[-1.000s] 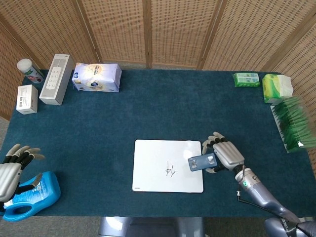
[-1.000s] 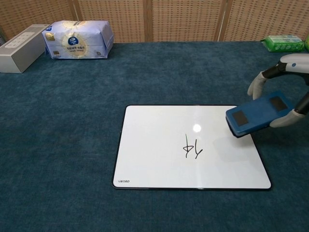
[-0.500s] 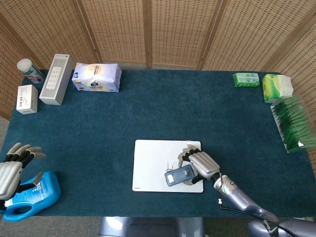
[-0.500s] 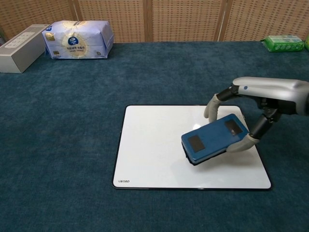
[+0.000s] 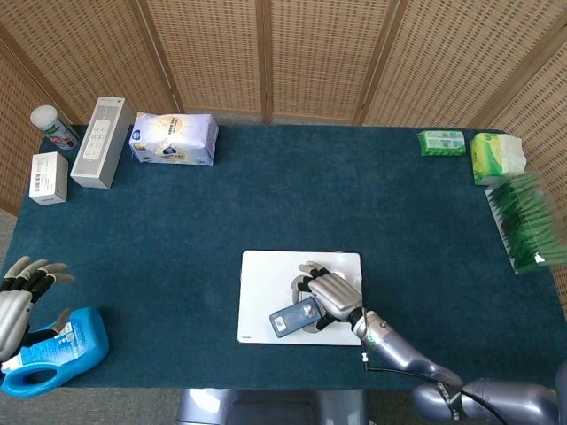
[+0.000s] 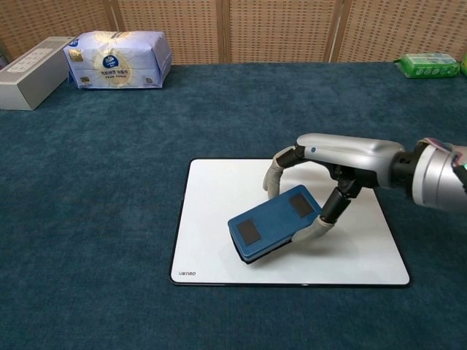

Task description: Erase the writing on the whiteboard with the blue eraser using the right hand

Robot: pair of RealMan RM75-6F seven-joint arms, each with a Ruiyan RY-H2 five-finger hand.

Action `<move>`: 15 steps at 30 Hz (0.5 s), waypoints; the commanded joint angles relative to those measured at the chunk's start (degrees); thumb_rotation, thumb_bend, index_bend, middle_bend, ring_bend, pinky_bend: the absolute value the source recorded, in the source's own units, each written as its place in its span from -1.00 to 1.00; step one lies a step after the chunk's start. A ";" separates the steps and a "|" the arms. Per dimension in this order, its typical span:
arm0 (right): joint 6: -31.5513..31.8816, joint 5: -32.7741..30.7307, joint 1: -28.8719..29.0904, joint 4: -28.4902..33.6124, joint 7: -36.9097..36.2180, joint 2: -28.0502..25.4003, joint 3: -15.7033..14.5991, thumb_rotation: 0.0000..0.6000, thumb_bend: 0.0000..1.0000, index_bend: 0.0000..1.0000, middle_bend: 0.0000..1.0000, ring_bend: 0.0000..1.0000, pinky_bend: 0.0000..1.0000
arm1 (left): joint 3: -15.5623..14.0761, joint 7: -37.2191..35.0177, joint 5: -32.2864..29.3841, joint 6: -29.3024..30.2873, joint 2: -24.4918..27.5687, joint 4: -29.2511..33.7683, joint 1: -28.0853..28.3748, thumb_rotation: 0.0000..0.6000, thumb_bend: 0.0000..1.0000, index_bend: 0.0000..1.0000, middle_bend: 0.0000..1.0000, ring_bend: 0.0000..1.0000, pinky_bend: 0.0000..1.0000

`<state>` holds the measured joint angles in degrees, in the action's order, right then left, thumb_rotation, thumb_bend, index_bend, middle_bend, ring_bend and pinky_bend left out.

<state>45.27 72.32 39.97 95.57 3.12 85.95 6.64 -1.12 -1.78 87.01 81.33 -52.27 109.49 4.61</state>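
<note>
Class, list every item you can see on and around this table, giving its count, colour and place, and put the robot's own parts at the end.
whiteboard: 1, white, front centre of the table
eraser: 1, blue, on the whiteboard, held by the right hand
tissue pack: 1, white and blue, back left
long box: 1, grey-white, back left beside the tissue pack
small box: 1, white, left edge
bottle: 1, white, back left corner
detergent bottle: 1, blue, front left corner
green packs: 2, green, back right
sachet row: 1, green, right edge
table: 1, dark blue covering
left hand: 1, grey, front left, fingers spread
right hand: 1, silver, over the whiteboard
</note>
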 commanded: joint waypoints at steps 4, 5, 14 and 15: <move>-0.37 2.27 1.45 -3.38 -1.30 2.50 0.03 1.00 -0.68 0.47 -0.43 -1.00 -1.00 | -0.04 -0.01 0.28 0.55 0.48 0.33 -0.27 1.00 -0.14 -0.38 -0.51 -0.69 -0.92; -0.30 2.49 1.51 -3.80 -1.29 2.72 -0.06 1.00 -0.67 0.47 -0.43 -1.00 -1.00 | -0.05 -0.01 0.32 0.64 0.56 0.39 -0.32 1.00 -0.14 -0.38 -0.51 -0.69 -0.92; 0.50 5.58 1.92 -8.76 -4.47 5.02 -0.99 1.00 -0.67 0.48 -0.44 -1.00 -1.00 | -0.40 0.28 0.88 2.06 1.35 1.09 -1.28 1.00 -0.14 -0.38 -0.51 -0.69 -0.92; 0.44 6.02 1.97 -9.30 -5.28 5.17 -1.17 1.00 -0.67 0.48 -0.45 -1.00 -1.00 | -0.43 0.35 1.00 2.25 1.44 1.22 -1.39 1.00 -0.14 -0.38 -0.51 -0.69 -0.92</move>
<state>45.62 77.74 41.86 86.88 -1.38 90.78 5.76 -1.52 -1.47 87.96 83.51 -50.88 110.65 3.28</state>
